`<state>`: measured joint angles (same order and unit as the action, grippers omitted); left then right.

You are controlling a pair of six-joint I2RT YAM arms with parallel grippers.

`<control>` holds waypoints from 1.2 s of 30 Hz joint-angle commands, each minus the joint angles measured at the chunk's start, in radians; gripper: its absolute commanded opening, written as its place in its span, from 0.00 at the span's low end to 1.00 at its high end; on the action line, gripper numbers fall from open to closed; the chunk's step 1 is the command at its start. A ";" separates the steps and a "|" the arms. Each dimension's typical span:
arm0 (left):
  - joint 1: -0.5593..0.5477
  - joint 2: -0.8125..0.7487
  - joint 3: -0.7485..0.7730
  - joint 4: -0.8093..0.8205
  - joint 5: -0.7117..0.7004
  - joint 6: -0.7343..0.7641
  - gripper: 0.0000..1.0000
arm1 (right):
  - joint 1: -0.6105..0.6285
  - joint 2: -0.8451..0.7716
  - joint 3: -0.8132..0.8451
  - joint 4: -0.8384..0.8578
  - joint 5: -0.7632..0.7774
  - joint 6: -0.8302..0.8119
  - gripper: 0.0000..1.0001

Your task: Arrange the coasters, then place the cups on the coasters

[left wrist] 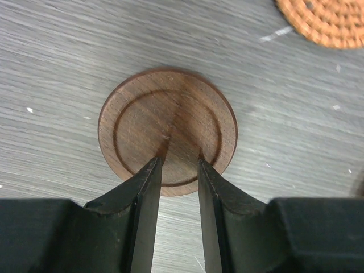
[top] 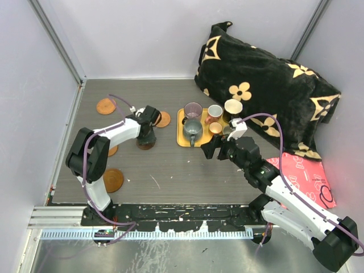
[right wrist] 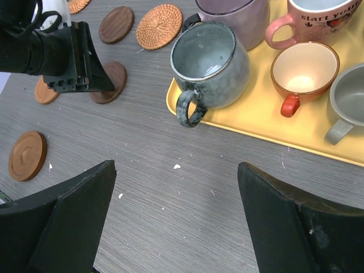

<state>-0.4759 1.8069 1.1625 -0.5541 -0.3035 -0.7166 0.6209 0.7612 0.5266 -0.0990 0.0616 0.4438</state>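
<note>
My left gripper point(top: 147, 135) points down at a slant over a dark brown wooden coaster point(left wrist: 168, 122) that lies flat on the table. Its fingertips point(left wrist: 154, 165) stand narrowly parted on the coaster's near part, with nothing between them. A woven coaster point(left wrist: 330, 20) lies just beyond. Other coasters lie at the left point(top: 106, 106), point(top: 112, 180). The cups stand on the yellow tray point(right wrist: 256, 122): the grey-green mug point(right wrist: 210, 62), purple mug point(right wrist: 233, 14), pink cup point(right wrist: 310, 20), tiny orange cup point(right wrist: 304, 71) and tiny grey cup point(right wrist: 350, 94). My right gripper point(right wrist: 176, 170) hangs wide open and empty in front of the tray.
A black cushion with gold flowers point(top: 267, 91) lies at the back right, and the cream-lined cup point(top: 233, 107) stands against it. A red packet point(top: 301, 176) lies at the right. Grey walls close in the table on the left, back and right.
</note>
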 commanded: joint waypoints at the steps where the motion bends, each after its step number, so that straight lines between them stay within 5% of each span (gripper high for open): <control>1: -0.064 0.017 -0.008 -0.014 0.073 -0.045 0.34 | 0.006 -0.002 0.010 0.025 0.013 0.000 0.93; 36: -0.148 0.134 0.126 0.016 0.110 -0.082 0.34 | 0.006 0.027 0.013 0.022 0.026 -0.009 0.93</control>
<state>-0.6132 1.8984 1.2865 -0.5507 -0.2382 -0.7746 0.6209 0.7925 0.5266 -0.1078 0.0696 0.4431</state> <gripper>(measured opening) 0.344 0.928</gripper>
